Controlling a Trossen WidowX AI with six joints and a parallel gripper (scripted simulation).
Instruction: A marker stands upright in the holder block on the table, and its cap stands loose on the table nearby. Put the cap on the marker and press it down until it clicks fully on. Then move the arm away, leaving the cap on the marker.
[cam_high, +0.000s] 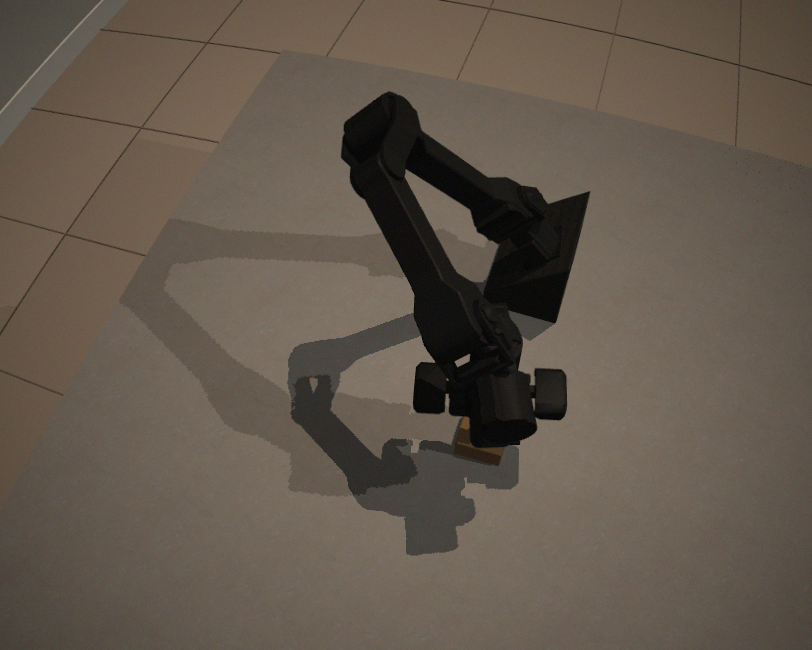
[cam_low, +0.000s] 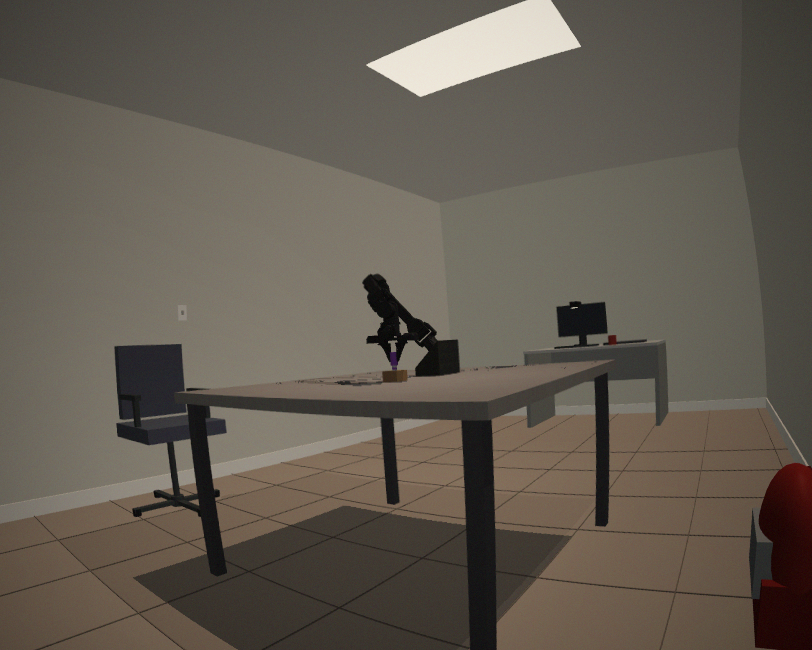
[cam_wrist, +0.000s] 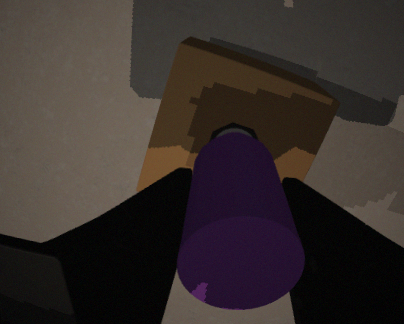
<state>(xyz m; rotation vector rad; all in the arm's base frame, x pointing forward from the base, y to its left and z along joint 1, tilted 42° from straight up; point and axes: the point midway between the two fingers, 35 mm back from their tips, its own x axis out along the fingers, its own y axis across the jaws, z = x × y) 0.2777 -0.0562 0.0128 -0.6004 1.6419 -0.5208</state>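
Observation:
The purple cap (cam_low: 393, 358) (cam_wrist: 240, 210) is upright between my fingers, over the marker in the holder block. My gripper (cam_low: 393, 363) (cam_wrist: 236, 186) is shut on the cap, low above the block. The orange-brown holder block (cam_high: 477, 453) (cam_low: 394, 376) (cam_wrist: 165, 167) stands on the table (cam_high: 609, 508) (cam_low: 325, 404). Of the marker, only a thin grey edge (cam_wrist: 234, 131) shows past the cap's lower end, at the dark hole of the block. The rest of the marker is hidden. I cannot tell whether the cap is fully on. In the top view, the arm hides the cap and fingertips.
The dark arm base (cam_high: 524, 288) (cam_low: 440, 359) stands on the table behind the block. The arm's shadow (cam_high: 433, 528) falls over the table and part of the block. A chair (cam_low: 148, 379) stands beyond the table's left side, and a desk (cam_low: 609, 359) with a monitor is farther back.

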